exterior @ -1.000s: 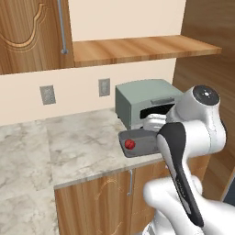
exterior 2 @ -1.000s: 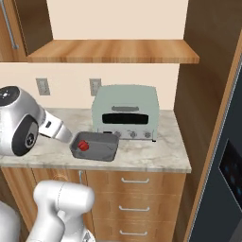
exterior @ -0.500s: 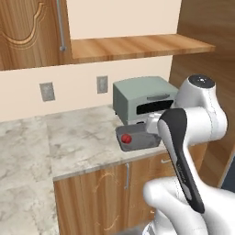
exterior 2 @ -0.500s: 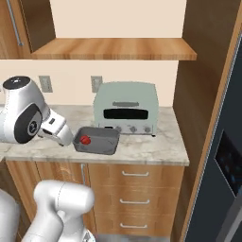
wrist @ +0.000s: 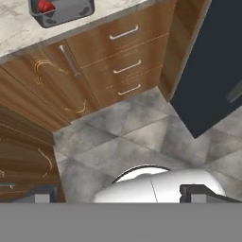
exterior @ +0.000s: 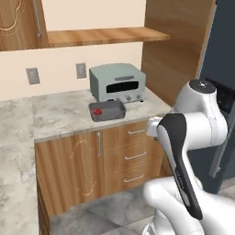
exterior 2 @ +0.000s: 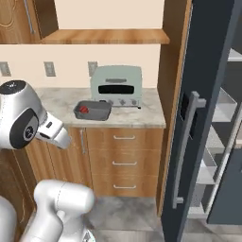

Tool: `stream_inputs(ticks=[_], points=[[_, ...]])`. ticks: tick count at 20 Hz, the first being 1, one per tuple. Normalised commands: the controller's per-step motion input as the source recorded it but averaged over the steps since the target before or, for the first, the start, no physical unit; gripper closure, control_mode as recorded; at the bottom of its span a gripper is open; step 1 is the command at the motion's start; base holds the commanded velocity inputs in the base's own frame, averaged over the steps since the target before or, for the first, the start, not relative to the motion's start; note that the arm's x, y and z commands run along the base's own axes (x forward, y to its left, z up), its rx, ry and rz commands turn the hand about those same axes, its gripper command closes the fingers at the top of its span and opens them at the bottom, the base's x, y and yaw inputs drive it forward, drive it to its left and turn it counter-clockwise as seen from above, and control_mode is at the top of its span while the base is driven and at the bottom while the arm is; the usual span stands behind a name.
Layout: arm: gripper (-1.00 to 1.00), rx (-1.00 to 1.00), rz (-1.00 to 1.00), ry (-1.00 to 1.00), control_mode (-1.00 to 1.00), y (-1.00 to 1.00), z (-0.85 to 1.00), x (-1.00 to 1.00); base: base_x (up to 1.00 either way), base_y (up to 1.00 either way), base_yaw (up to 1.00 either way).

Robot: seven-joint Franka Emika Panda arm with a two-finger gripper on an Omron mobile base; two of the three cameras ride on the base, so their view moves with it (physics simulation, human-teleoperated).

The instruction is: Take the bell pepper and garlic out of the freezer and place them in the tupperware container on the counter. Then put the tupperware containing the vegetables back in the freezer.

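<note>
A grey-green toaster oven (exterior: 117, 82) sits beneath a wooden shelf (exterior: 103, 35), near two wall outlets (exterior: 32, 75).

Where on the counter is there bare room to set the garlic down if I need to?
The counter lies bare from the tupperware container leftward to the wall corner, and along its front edge. It is crowded on the right, where the container, with the bell pepper inside, sits directly in front of the toaster oven.
</note>
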Motion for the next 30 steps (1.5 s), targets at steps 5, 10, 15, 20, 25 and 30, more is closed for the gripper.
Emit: stream_inputs(ticks=[5,10,15,20,25,30], points=[[-1.0,0.0,0.0,0.0,1.0,0.0,0.0,0.0,-0.95,-1.0,0.0],[-1.0,0.0,0.0,0.0,1.0,0.0,0.0,0.0,-0.2,-1.0,0.14],[-1.0,0.0,0.0,0.0,1.0,0.0,0.0,0.0,0.01,-1.0,0.34],[-1.0,0.0,0.0,0.0,1.0,0.0,0.0,0.0,0.01,-1.0,0.34],[-1.0,0.0,0.0,0.0,1.0,0.0,0.0,0.0,0.23,-1.0,0.29],[-1.0,0.0,0.0,0.0,1.0,0.0,0.0,0.0,0.7,-0.78,0.09]])
